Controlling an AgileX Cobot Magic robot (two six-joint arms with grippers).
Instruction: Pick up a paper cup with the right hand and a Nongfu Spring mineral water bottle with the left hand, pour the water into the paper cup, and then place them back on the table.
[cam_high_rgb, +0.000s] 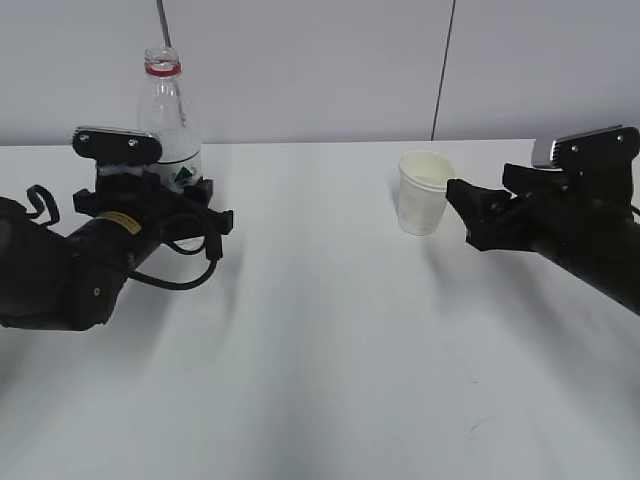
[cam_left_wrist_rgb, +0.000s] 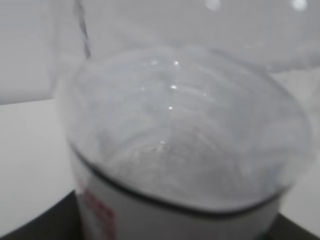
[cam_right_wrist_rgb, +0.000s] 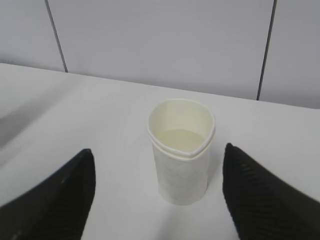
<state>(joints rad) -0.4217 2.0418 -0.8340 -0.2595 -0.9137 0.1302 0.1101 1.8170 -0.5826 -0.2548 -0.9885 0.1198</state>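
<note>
Exterior view first, and the white table (cam_high_rgb: 330, 380) fills most of it, with 2 black arms low on either side. The left hand (cam_high_rgb: 205, 205) is around the lower part of the water bottle (cam_high_rgb: 168, 110), which is upright at the far left of the table with its cap off and only the red neck ring showing. From the left wrist camera the bottle (cam_left_wrist_rgb: 175, 150) fills the lens, clear wall above and red-and-white label below, so the pincer is plainly right up against it. Whether those jaws are clamped on it or just bracketing it, I cannot tell; the fingers do not show clearly in either picture.

Over on the other side, the right hand (cam_high_rgb: 462, 208) sits just beside the paper cup (cam_high_rgb: 424, 192), and the right wrist camera settles it: both black fingers (cam_right_wrist_rgb: 55, 200) are spread wide with the cup (cam_right_wrist_rgb: 181, 150) standing between and beyond them, untouched. That pincer is released.

The cup rim looks slightly pinched out of round. I cannot tell whether there is water in it or just its pale base.

My read: the cup stands on the table, the left hand still around the bottle, so this is the set-down after pouring.
</note>
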